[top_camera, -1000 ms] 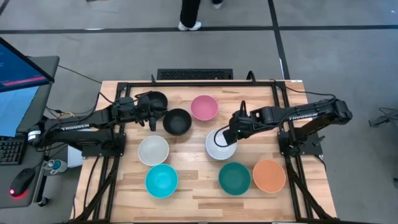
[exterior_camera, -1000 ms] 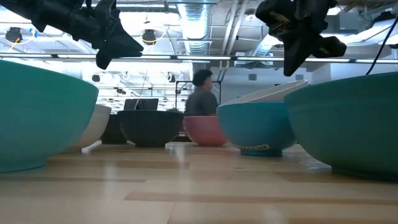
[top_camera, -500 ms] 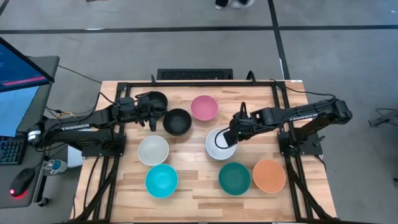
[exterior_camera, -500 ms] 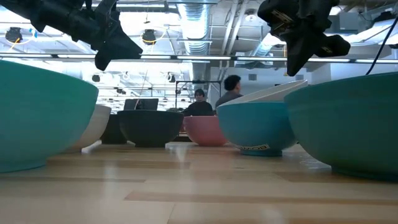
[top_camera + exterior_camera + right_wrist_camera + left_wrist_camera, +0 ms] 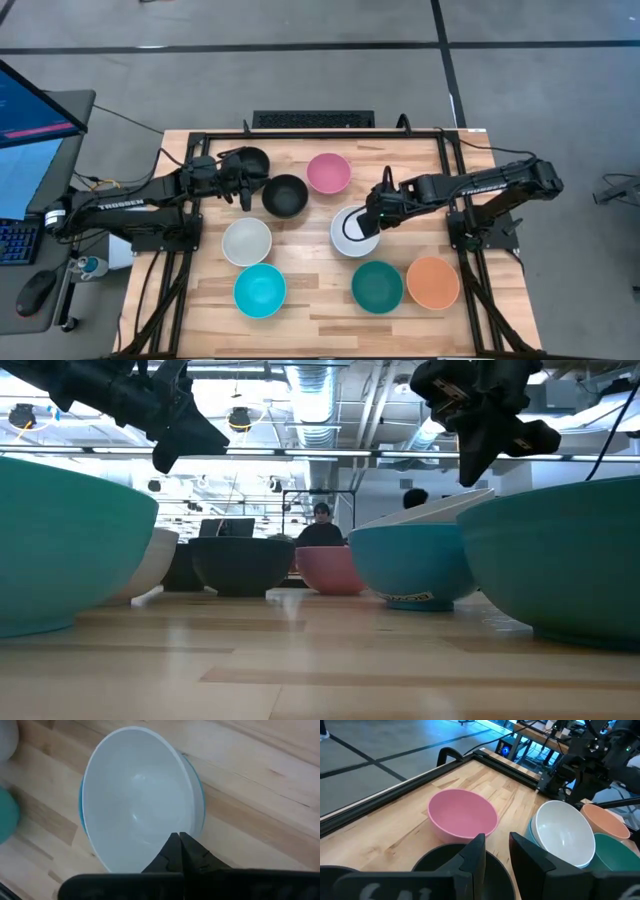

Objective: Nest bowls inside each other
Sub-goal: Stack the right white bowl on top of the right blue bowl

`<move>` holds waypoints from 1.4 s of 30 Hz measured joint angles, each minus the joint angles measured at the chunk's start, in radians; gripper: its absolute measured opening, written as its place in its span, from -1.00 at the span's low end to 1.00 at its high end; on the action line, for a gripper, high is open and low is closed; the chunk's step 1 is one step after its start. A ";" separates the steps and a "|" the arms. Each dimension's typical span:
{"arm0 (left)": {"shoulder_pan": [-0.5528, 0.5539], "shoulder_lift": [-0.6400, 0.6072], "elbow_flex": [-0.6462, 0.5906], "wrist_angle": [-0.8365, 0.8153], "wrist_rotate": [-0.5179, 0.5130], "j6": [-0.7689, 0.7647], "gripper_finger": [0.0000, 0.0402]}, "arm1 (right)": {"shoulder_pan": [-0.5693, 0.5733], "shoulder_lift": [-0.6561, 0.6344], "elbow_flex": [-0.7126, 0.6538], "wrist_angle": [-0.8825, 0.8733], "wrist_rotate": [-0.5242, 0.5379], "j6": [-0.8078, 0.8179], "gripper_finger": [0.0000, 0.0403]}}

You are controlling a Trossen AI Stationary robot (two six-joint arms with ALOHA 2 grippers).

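On my far left the left gripper hangs over the table's far-left part, between two black bowls: one tucked partly under the arm at the far edge, the other just to its right. From its wrist camera I see its fingers close together with only a narrow gap, and nothing held between them. Nearer to me sit a white bowl and, in front of it, a cyan bowl.

Moving right, the pink bowl stands alone at the far side, just beside the second black bowl. In the middle, a second white bowl rests tilted inside another cyan bowl, whose blue rim peeks out around it. The right gripper is directly above that white bowl's right rim; its fingers are pressed together and grip nothing.

At the near right, the teal-green bowl and the orange bowl sit side by side, almost touching.
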 joint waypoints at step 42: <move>0.000 0.000 0.000 -0.016 -0.009 0.007 -0.61 | 0.035 0.011 -0.020 0.034 0.020 0.052 -0.22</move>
